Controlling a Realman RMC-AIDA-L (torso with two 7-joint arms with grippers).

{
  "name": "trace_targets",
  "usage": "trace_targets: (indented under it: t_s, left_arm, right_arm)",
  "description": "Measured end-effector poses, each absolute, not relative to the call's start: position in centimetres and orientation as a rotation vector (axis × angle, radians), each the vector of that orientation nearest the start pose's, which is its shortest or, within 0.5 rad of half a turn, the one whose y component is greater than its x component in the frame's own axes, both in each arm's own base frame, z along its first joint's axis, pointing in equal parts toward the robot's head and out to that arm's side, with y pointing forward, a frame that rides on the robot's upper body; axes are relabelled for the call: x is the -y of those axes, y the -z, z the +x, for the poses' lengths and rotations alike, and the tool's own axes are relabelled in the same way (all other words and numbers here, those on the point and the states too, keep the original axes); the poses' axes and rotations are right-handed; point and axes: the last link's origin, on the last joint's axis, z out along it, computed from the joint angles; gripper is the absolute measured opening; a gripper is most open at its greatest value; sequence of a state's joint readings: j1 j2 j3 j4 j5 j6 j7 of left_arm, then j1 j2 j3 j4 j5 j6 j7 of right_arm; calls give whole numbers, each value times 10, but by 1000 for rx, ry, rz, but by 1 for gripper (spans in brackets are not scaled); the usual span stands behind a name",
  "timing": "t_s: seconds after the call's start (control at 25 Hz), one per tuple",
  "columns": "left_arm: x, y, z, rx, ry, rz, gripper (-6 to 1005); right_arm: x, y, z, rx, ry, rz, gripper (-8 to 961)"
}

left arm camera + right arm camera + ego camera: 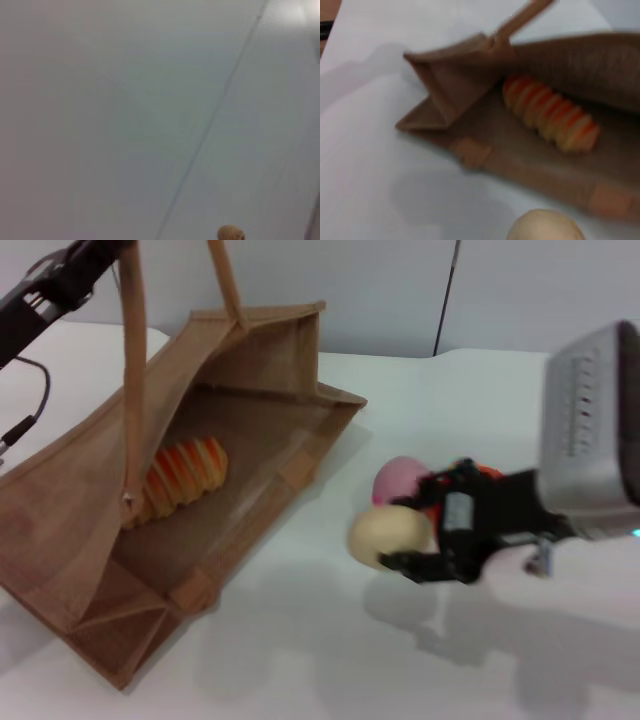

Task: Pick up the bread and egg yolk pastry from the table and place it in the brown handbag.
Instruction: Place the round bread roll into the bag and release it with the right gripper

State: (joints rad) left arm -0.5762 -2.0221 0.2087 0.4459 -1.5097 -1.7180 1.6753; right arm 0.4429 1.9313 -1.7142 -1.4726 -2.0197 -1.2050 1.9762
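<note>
The brown handbag (250, 450) lies tipped open on the white table, its strap handles held up at the top left by my left arm (50, 285). The striped bread (180, 478) lies inside the bag, also in the right wrist view (550, 112) within the handbag (470, 95). My right gripper (405, 540) is shut on the pale round egg yolk pastry (388, 536) and holds it above the table, right of the bag's mouth. The pastry shows at the lower edge of the right wrist view (545, 230).
A pink peach (400, 478) sits on the table just behind the pastry, with an orange fruit (487, 472) mostly hidden behind my right gripper. The left wrist view shows only a pale wall and a small brown knob (231, 233).
</note>
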Motion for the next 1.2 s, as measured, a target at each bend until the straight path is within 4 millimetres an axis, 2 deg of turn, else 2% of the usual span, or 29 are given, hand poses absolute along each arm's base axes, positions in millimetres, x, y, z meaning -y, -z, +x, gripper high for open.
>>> trace_targets:
  t_s: [0.28, 0.48, 0.64, 0.76, 0.88, 1.2]
  left_arm:
    - [-347, -93, -240, 685, 1633, -2107, 205]
    - [-344, -96, -229, 650, 1703, -2165, 206]
    - [-343, -97, -221, 630, 1742, -2201, 208]
    - [-340, -99, -216, 610, 1781, -2227, 208]
    - [-338, -101, -213, 590, 1815, -2238, 209]
    - [-336, -105, -215, 584, 1829, -2211, 212]
  right_arm:
    - [-342, 63, 95, 213, -64, -2890, 576]
    - [-354, 91, 77, 284, -97, -2813, 569]
    - [-372, 105, 66, 304, -126, -2704, 566]
    - [-391, 120, 67, 328, -98, -2597, 564]
    - [-398, 124, 71, 317, -90, -2557, 568]
    - [-413, 122, 84, 283, -77, -2459, 578]
